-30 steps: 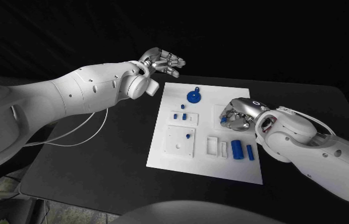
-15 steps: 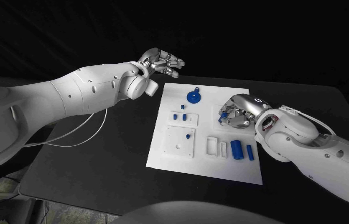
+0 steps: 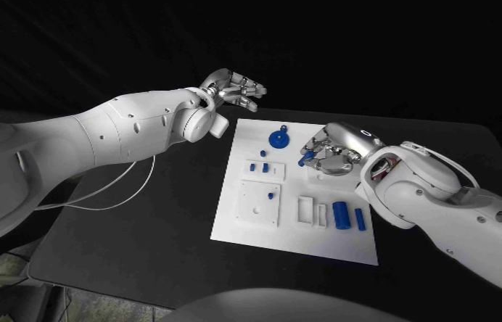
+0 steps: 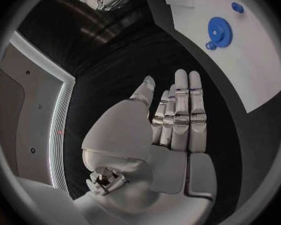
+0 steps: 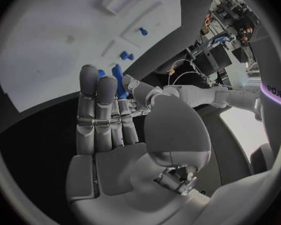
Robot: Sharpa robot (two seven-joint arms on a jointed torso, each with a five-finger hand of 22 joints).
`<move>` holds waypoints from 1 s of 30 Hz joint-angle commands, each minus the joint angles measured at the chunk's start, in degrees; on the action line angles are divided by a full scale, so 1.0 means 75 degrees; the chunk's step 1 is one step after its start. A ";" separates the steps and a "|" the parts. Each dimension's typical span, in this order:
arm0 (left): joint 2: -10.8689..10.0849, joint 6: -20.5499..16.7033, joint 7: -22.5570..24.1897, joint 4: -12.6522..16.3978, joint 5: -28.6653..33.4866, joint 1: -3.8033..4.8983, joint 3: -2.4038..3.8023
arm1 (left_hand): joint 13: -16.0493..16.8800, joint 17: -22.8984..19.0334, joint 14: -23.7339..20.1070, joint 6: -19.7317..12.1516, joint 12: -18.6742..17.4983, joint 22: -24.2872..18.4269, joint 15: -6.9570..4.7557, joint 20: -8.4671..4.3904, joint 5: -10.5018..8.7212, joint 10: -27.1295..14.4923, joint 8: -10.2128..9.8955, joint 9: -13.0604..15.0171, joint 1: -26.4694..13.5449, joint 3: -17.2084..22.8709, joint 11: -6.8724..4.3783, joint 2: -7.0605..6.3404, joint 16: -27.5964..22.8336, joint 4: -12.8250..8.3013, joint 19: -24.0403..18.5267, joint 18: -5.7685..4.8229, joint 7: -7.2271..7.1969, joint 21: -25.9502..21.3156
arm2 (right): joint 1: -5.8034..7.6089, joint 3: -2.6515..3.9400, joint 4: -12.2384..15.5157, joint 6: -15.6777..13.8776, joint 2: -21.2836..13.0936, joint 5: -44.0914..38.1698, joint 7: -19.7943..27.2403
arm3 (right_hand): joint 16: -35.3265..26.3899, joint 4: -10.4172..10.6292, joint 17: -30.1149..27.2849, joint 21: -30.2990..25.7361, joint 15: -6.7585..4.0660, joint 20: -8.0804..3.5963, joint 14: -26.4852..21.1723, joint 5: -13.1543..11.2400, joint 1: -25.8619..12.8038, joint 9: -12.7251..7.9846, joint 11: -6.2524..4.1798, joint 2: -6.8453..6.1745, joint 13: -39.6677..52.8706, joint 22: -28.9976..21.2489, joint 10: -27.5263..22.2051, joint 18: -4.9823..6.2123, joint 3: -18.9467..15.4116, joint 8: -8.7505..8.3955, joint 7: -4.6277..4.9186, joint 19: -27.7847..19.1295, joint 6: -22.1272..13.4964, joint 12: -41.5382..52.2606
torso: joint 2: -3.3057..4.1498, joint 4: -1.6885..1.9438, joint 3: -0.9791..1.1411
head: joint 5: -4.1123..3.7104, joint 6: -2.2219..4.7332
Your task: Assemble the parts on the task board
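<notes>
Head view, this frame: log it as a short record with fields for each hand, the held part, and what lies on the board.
left hand: raised beyond the board's far left corner, fingers apart, holding nothing
right hand: over the task board, pinching a small blue part at its fingertips
blue gear: lies near the far edge of the board
blue cylinders: two lie side by side near the board's right edge
small blue pegs: stand in the white blocks on the board's left half

Dim surroundings are swallowing the black table [image 3: 136,242], while the white task board [image 3: 314,246] is glowing evenly bright. Both wrist views are bending straight edges near their rims, and glare is whitening a room panel.
</notes>
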 commanded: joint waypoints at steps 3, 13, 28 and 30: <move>0.0009 0.0077 0.0044 -0.0007 -0.0017 0.0005 0.0004 | -0.0001 -0.0009 -0.0026 -0.0020 -0.0001 -0.0007 0.0007 0.0019 -0.0023 -0.0020 0.0019 0.0012 0.0056 -0.0038 -0.0002 0.0038 -0.0015 0.0000 0.0054 -0.0122 -0.0028 0.0043 | -0.0008 -0.0194 0.0011 0.0025 0.0463 -0.0393 0.0249 | -0.0042 -0.0004 0.0007 -0.0043 -0.0030 -0.0041 0.0004 0.0055 0.0049 0.0000 -0.0030 0.0091 -0.0004 0.0013 0.0057 0.0102 -0.0042 0.0026 -0.0013 0.0175 0.0051 -0.0005 | 0.0002 0.0021 0.0008 | 0.0069 -0.0016; 0.0093 0.0124 0.0043 -0.0017 -0.0018 0.0004 0.0005 | -0.0001 -0.0010 -0.0028 -0.0022 -0.0002 -0.0009 0.0008 0.0019 -0.0023 -0.0022 0.0019 0.0012 0.0060 -0.0035 0.0000 0.0037 -0.0016 -0.0008 0.0051 -0.0122 -0.0026 0.0044 | -0.0007 -0.0783 -0.0164 0.0114 0.1211 -0.0878 0.0372 | -0.0055 -0.0018 0.0004 -0.0066 -0.0028 -0.0041 0.0007 0.0062 0.0050 0.0003 -0.0027 0.0096 -0.0003 0.0029 0.0052 0.0096 -0.0038 0.0025 -0.0011 0.0185 0.0050 -0.0006 | 0.0004 0.0020 -0.0006 | 0.0174 -0.0036; 0.0127 0.0168 0.0036 -0.0023 -0.0018 0.0003 0.0005 | -0.0001 -0.0013 -0.0034 -0.0026 -0.0002 -0.0011 0.0009 0.0020 -0.0023 -0.0024 0.0019 0.0012 0.0062 -0.0033 0.0001 0.0030 -0.0017 -0.0028 0.0048 -0.0123 -0.0023 0.0046 | 0.0056 -0.1538 -0.0465 0.0257 0.1582 -0.1377 0.0329 | -0.0060 -0.0070 -0.0007 -0.0104 -0.0028 -0.0037 0.0018 0.0066 0.0033 0.0015 -0.0028 0.0108 -0.0002 0.0062 0.0060 0.0089 -0.0027 0.0024 -0.0013 0.0207 0.0058 -0.0005 | 0.0004 0.0005 0.0006 | 0.0189 -0.0098; 0.0124 0.0170 0.0034 -0.0023 -0.0018 0.0003 0.0005 | -0.0001 -0.0013 -0.0034 -0.0022 -0.0001 -0.0011 0.0009 0.0021 -0.0022 -0.0020 0.0020 0.0012 0.0054 -0.0033 0.0000 0.0034 -0.0016 -0.0026 0.0046 -0.0123 -0.0024 0.0046 | 0.0058 -0.1574 -0.0494 0.0277 0.1569 -0.1420 0.0302 | -0.0060 -0.0070 -0.0007 -0.0104 -0.0028 -0.0037 0.0018 0.0066 0.0033 0.0015 -0.0028 0.0108 -0.0002 0.0062 0.0060 0.0089 -0.0027 0.0024 -0.0013 0.0207 0.0058 -0.0005 | 0.0005 0.0005 0.0010 | 0.0200 -0.0104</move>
